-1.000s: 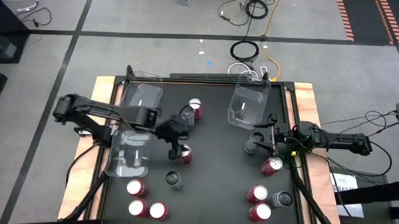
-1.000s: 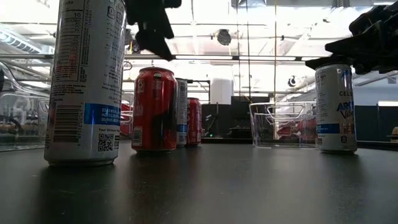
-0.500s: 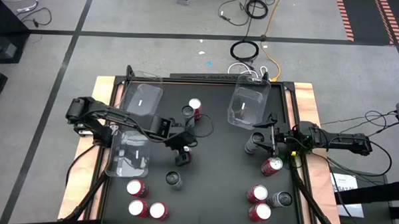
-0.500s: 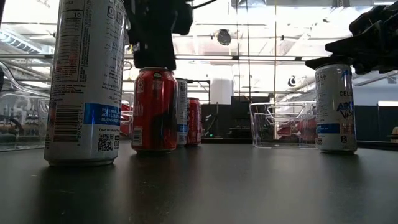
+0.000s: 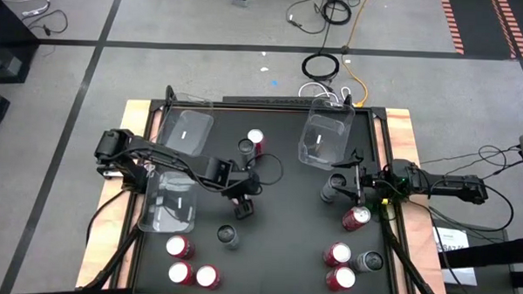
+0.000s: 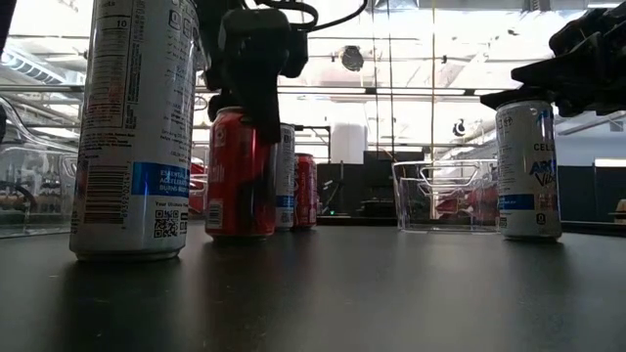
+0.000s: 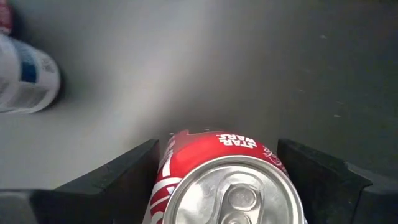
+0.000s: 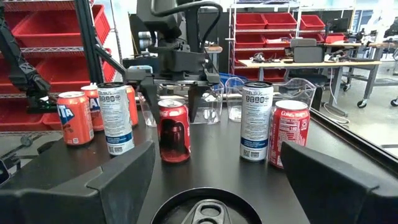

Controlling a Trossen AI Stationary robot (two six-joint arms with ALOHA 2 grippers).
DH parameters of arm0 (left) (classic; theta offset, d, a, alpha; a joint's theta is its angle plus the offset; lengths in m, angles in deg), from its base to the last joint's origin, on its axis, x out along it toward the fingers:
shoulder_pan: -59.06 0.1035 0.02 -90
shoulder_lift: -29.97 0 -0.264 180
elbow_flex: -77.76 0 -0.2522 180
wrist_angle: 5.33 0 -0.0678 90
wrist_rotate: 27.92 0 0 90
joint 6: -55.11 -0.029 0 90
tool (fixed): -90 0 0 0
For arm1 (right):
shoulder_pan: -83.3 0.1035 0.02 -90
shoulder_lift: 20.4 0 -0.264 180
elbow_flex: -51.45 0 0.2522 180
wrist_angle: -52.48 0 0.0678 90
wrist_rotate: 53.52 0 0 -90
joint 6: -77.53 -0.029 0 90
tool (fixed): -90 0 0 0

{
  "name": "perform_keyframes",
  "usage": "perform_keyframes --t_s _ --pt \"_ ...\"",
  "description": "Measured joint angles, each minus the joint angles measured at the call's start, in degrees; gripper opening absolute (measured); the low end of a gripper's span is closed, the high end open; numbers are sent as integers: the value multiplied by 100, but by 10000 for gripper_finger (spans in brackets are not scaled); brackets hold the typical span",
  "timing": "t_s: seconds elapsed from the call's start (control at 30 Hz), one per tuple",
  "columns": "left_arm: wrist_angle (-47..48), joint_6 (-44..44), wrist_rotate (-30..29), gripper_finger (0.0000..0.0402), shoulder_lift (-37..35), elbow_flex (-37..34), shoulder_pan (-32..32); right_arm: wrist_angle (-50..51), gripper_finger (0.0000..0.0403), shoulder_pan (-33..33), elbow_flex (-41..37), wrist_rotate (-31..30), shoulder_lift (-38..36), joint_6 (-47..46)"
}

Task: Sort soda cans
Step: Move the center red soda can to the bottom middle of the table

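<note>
A red soda can stands upright on the black table, mid-table. My left gripper is over it, pointing down and open. Its fingers stand on either side of the can's upper part with slim gaps, as the right wrist view shows. My right gripper waits near the right edge, open. It hovers just above a grey-topped can, whose top shows between its fingers. More red and dark cans stand around the table.
Two clear bins lie at the left and one at the far right. Red cans cluster at the near left and near right. A dark can stands just nearer than my left gripper, and two cans stand farther off.
My left gripper has moved toward the near edge and come down over the red can. Its fingers went from above and behind the can to astride its top. The can has stayed in place, and my right arm has kept still.
</note>
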Motion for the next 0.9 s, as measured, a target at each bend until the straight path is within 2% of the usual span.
perform_keyframes --t_s 0.3,0.6,0.9 --pt "240 165 -132 305 4 -1 22 0 339 0 -1 0 0 -2" --pt "222 599 -144 300 4 -10 33 2 339 0 -2 1 2 0" --pt "63 614 -13 299 52 238 2 2 339 2 0 0 2 0"
